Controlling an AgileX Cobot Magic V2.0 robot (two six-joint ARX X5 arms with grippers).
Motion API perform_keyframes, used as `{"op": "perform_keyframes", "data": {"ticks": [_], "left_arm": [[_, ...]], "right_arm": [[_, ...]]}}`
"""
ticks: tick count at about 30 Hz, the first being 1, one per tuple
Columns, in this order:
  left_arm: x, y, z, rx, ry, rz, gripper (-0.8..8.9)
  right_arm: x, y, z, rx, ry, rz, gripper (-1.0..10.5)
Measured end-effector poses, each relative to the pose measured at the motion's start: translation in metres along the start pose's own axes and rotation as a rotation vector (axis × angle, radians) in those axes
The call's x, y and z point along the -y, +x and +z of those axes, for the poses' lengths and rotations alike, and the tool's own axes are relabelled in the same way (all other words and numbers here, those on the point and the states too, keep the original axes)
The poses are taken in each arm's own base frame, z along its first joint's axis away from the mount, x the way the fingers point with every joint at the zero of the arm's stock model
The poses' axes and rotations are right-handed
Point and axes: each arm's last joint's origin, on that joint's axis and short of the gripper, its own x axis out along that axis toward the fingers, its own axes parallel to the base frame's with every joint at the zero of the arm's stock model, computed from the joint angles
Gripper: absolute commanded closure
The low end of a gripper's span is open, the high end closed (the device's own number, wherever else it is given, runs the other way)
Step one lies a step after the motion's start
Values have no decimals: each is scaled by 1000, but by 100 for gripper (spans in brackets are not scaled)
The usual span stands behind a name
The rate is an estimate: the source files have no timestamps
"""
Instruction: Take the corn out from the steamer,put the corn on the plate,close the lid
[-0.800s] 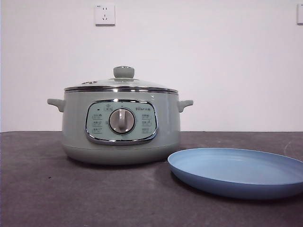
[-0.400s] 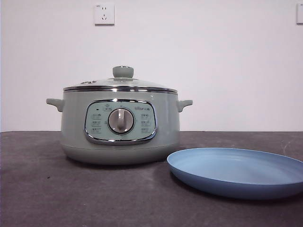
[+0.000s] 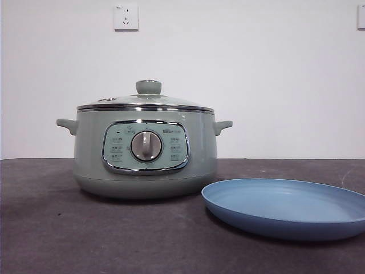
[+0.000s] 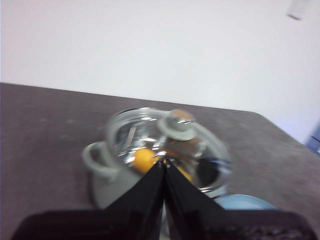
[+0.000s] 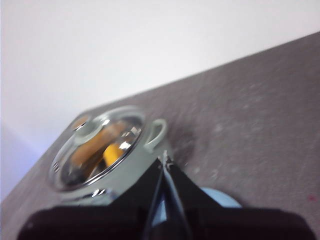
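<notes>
Left wrist view: left gripper [image 4: 164,161] seen with jaws pressed together, nothing held, raised above table; lid [image 4: 170,142] lies ahead and below, knob [image 4: 176,127] just past jaw tips. Corn [image 4: 144,159] glimpsed through glass inside steamer [image 3: 145,149]; long axis not judged, blurred. Right gripper [image 5: 165,159] likewise closed, empty, set off beside steamer, near plate [image 3: 285,220]. Left arm judged better placed for knob. Counted: one corn, one steamer, one lid, one plate.

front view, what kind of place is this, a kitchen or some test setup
Probably a bare test setup, not a lived-in kitchen: only the steamer and an empty plate sit on a dark table, against a plain white wall with one socket and part of a second wall plate.
</notes>
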Motion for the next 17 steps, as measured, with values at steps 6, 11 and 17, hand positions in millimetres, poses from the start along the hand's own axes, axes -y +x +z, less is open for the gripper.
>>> {"op": "perform_keyframes", "data": {"ticks": [6, 11, 17], "left_arm": [[10, 11, 41, -104, 30, -112, 820], [14, 17, 62, -213, 61, -144, 820], [19, 20, 76, -319, 83, -206, 820]], "right_arm": [[-15, 10, 44, -164, -73, 77, 959], [-25, 22, 68, -305, -126, 161, 959], [-37, 39, 81, -469, -186, 281, 959]]}}
